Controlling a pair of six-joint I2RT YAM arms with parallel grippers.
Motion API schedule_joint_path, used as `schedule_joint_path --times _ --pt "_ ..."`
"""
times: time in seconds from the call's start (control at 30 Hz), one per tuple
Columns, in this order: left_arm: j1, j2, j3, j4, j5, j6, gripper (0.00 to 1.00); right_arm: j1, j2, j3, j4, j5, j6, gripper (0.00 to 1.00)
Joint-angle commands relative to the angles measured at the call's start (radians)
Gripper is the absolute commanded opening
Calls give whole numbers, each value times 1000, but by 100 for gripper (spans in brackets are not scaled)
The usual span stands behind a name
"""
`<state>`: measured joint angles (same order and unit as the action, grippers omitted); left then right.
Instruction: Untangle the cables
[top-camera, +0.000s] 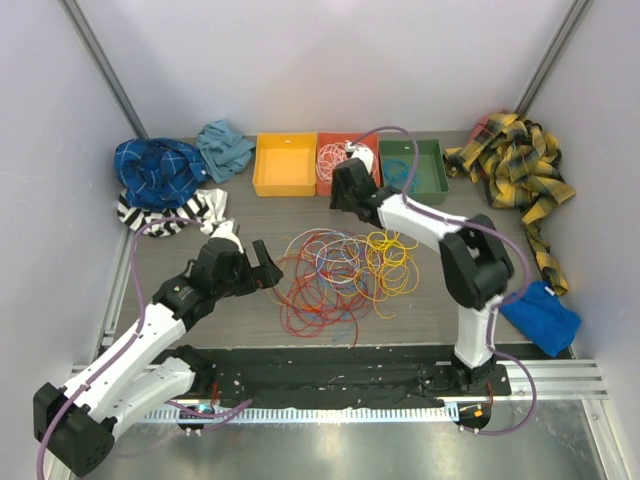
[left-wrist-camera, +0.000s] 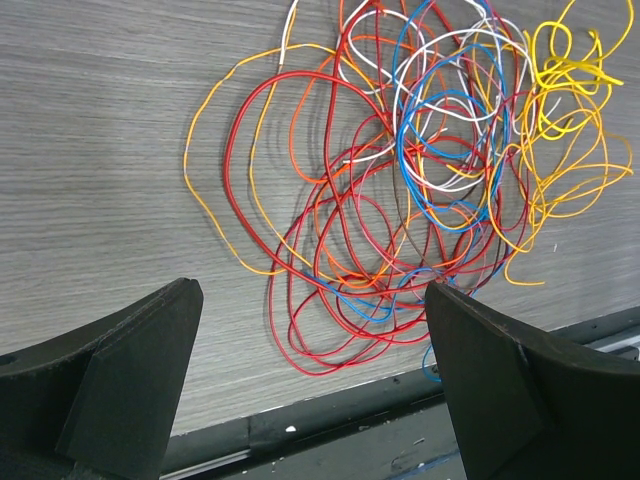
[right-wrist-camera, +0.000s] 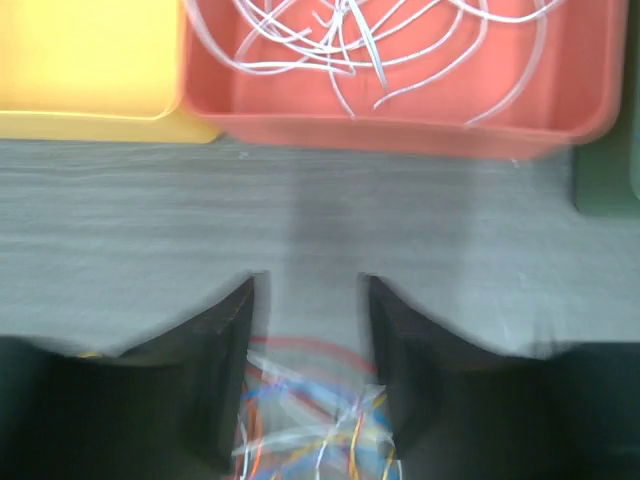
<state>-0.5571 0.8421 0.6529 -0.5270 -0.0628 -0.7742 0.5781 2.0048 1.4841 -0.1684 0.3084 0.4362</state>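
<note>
A tangle of red, orange, yellow, blue and white cables (top-camera: 345, 268) lies on the table's middle; it also shows in the left wrist view (left-wrist-camera: 420, 160). My left gripper (top-camera: 262, 265) is open and empty, just left of the tangle, with the red loops past its wide-apart fingertips (left-wrist-camera: 312, 300). My right gripper (top-camera: 342, 200) is open between the tangle and the red bin (top-camera: 340, 178). In the blurred right wrist view its fingers (right-wrist-camera: 310, 290) frame bare table, with cables low between them. White cables (right-wrist-camera: 370, 40) lie in the red bin (right-wrist-camera: 400, 130).
A yellow bin (top-camera: 284, 165) stands left of the red one and a green bin (top-camera: 412, 168) holding a blue cable stands right of it. Clothes lie at back left (top-camera: 158, 172), back right (top-camera: 515, 165) and right (top-camera: 540, 315). A black strip (left-wrist-camera: 330, 420) edges the near side.
</note>
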Motion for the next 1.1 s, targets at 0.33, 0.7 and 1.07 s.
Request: schedule_joint_path --times 0.33,0.7,1.07 --pt "-3 -28 -49 71 -52 -59 100 138 -514 -398 -79 75 -7 56" --pt "-3 -23 -52 70 -42 -77 100 313 -452 -446 -36 24 -11 37" --pt "-3 0 -62 81 -19 -89 100 448 -410 -489 -48 3 -10 46"
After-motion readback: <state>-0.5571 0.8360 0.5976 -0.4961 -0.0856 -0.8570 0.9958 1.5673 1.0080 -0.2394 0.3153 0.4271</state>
